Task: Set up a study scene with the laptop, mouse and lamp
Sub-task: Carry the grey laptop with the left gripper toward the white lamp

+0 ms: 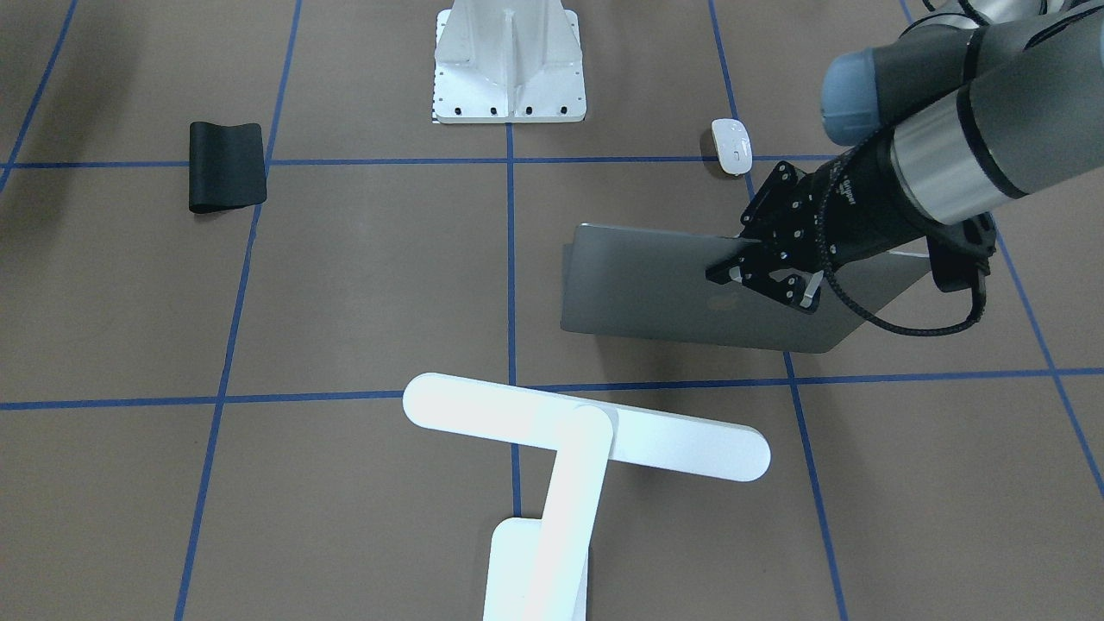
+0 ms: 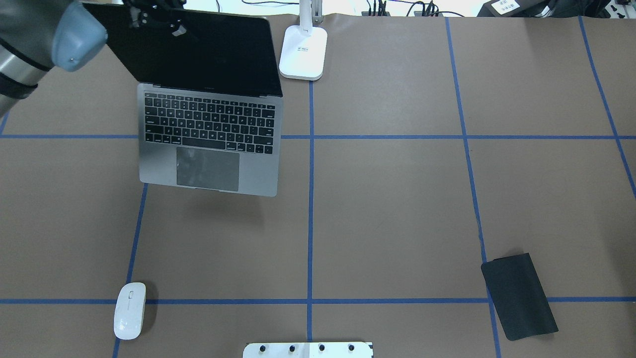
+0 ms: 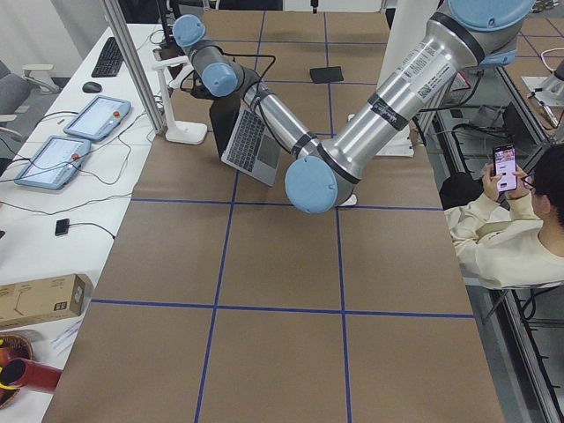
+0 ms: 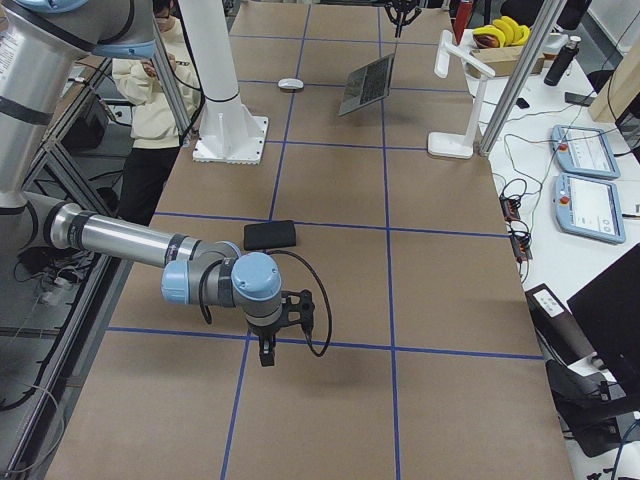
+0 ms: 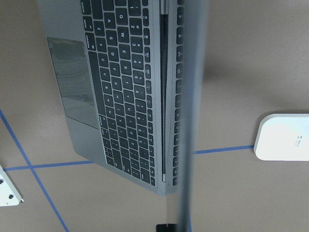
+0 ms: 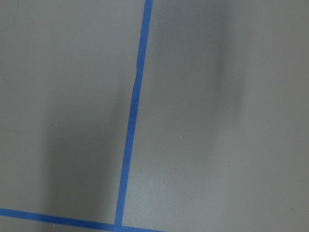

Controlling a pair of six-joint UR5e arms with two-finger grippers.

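The laptop point(image 2: 208, 124) hangs open in the air over the table's far left part, keyboard flat and dark screen upright; the front-facing view shows the grey back of its lid point(image 1: 647, 276). My left gripper point(image 1: 763, 276) is shut on the lid's top edge, also visible in the overhead view point(image 2: 159, 20). The white mouse point(image 2: 130, 311) lies apart, near the robot's side. The lamp point(image 1: 586, 427) stands behind the laptop with its base point(image 2: 303, 52) on the table. My right gripper point(image 4: 265, 350) hovers over bare table far from these; it is open.
A black mat point(image 2: 519, 296) lies on the right side. The white bolted pedestal point(image 1: 509, 65) stands at the robot's edge. A seated person point(image 3: 511, 238) holds a phone beside the table. Tablets and cables lie on the bench beyond the lamp.
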